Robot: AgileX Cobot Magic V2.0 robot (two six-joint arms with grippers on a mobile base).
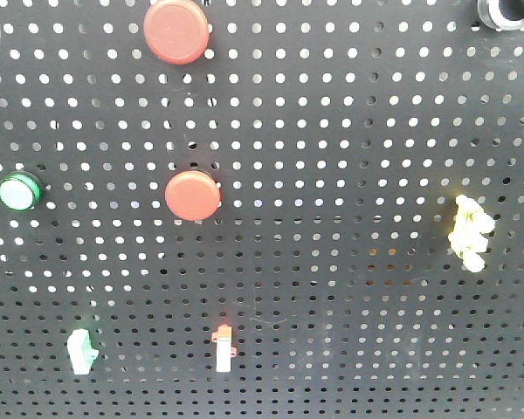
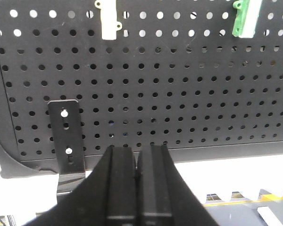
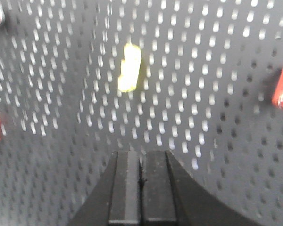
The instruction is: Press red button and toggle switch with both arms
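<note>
Front view, left to right, all mounted on a black perforated panel [image 1: 349, 288]. A green round button [image 1: 18, 191] is set at the far left edge at mid-height. A green-and-white switch [image 1: 81, 351] is fixed lower down. The red button [image 1: 175, 30], the larger domed one, is placed at the top, left of centre; a smaller red button [image 1: 192, 195] sits below it, level with the green button. A white toggle switch with a red tip [image 1: 223, 348] is mounted near the bottom, under the smaller red button. A yellow switch [image 1: 468, 232] is seen well to the right, its outline bleached by glare. A dark fitting [image 1: 508, 12] is cut off at the top right corner. No arm is seen before the panel in this view.

Left wrist view: the left gripper [image 2: 137, 155] is held low, below the panel's lower edge, beside a black slotted bracket [image 2: 67, 136]; its fingers are pressed together, holding nothing.

Right wrist view: the right gripper [image 3: 142, 162] is pointed at the panel below the blurred yellow switch, apart from it; fingers are closed together, nothing held.
</note>
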